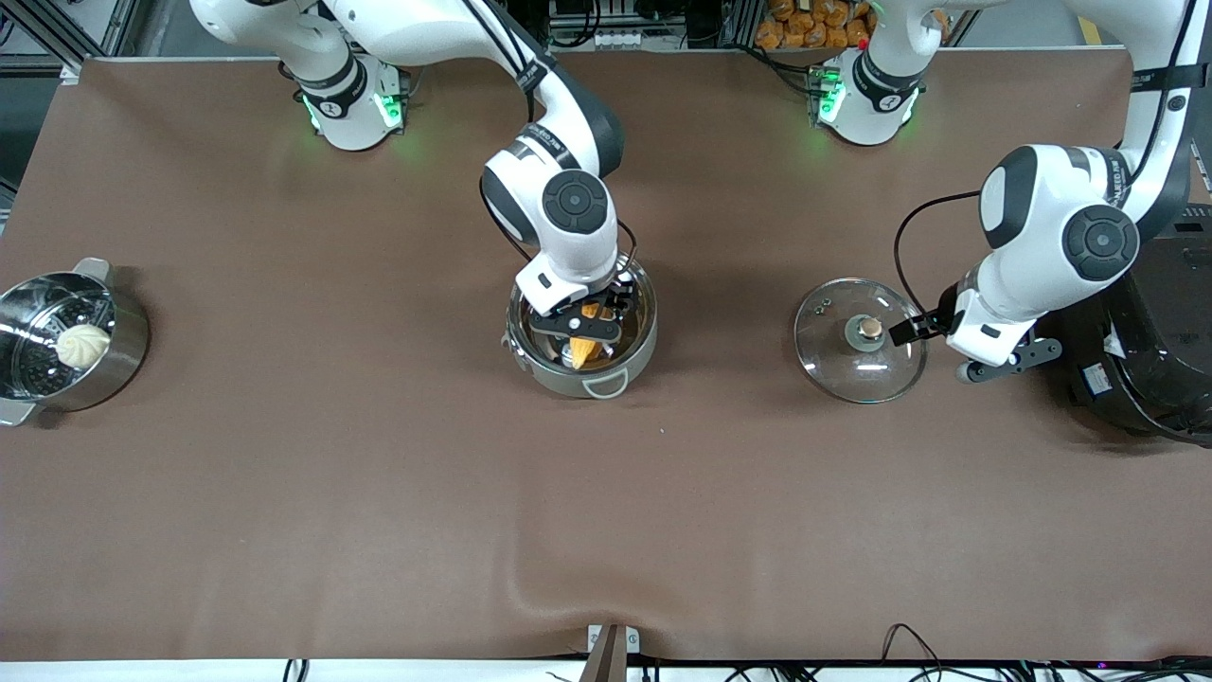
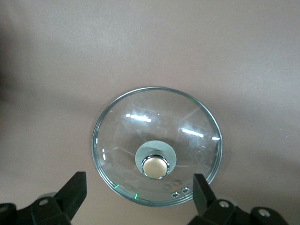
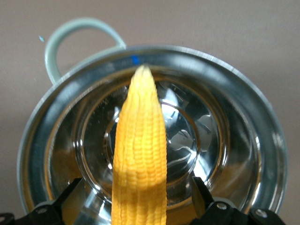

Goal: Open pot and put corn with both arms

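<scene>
- A brown desk (image 1: 379, 493) is carrying a steamer pot (image 1: 66, 346) with a white bun (image 1: 81, 345) and a black cooker (image 1: 1155, 350) at its ends.
- The right claw (image 1: 589, 327) is hanging spread apart over the pot (image 1: 620, 374), with the corn (image 3: 139, 154) lying inside between its fingers.
- The left claw (image 2: 139, 194) is hovering wide open above the glass lid (image 1: 833, 355), which is resting on the desk.

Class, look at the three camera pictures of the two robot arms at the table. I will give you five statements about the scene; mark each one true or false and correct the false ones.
1. The glass lid lies on the table, off the pot. True.
2. The corn is inside the pot. True.
3. The left hand is clamped on the lid's knob. False: its fingers stand open on either side of the knob, not touching it.
4. The steamer pot holds a second corn cob. False: it holds a white bun.
5. The right hand is over the pot. True.
</scene>
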Controlling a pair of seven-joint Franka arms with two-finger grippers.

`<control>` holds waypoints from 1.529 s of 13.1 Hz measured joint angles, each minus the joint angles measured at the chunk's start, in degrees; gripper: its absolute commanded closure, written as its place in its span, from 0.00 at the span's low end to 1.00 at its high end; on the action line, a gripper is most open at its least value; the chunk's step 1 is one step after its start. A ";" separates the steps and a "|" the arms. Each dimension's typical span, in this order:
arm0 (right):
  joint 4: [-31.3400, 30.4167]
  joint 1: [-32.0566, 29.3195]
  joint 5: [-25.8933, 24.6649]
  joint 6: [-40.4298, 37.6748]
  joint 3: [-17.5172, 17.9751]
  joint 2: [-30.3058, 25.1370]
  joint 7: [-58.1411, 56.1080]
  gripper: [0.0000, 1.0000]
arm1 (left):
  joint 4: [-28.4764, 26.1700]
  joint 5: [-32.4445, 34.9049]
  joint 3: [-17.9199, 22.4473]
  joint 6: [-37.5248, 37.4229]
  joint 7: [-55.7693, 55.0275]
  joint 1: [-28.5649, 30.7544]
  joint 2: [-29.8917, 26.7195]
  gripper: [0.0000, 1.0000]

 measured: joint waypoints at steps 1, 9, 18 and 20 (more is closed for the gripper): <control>0.29 -1.08 0.01 0.02 -0.11 -0.92 0.00 0.00 | 1.79 0.00 -0.06 -2.28 0.00 0.00 0.00 0.00; 1.14 -25.67 -0.08 -23.37 1.65 -23.06 -21.52 0.00 | 13.61 0.00 -0.05 -16.91 0.08 0.46 -3.14 0.00; -1.36 -40.94 -3.44 -27.59 -5.27 -30.44 -54.64 0.00 | 17.78 0.00 -0.13 -22.95 8.01 2.03 -8.27 0.00; -2.44 -40.99 -4.14 -27.64 -5.98 -31.15 -56.20 0.00 | 18.90 0.00 -0.49 -24.01 9.04 1.99 -9.01 0.00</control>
